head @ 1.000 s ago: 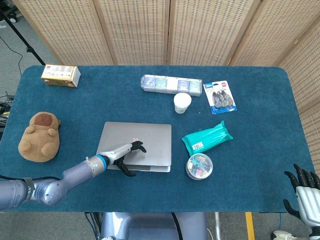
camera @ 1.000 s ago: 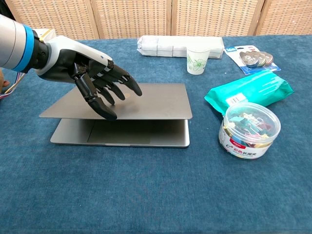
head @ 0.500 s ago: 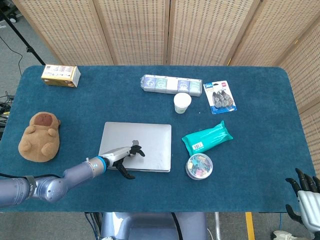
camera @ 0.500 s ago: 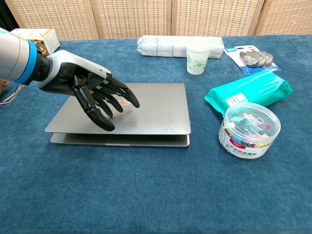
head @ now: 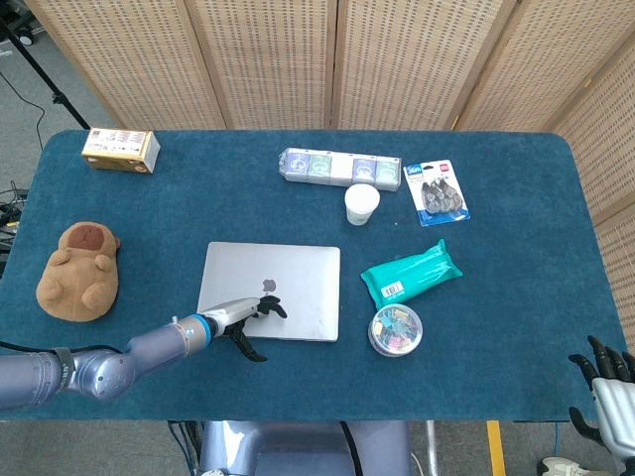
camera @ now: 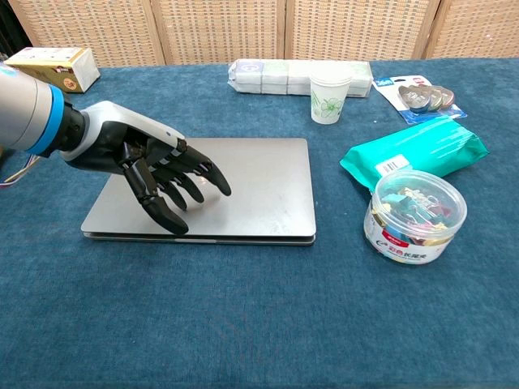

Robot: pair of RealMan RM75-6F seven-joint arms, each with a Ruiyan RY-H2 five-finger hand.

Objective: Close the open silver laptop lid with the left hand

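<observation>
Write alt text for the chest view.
The left robot hand hovers with fingers spread over the lid of a silver laptop, now shut flat on the blue table. A tub of clips and a paper cup stand nearby.

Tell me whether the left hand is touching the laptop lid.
Not touching. In the chest view the left hand hovers with spread fingertips above the silver laptop lid.
</observation>
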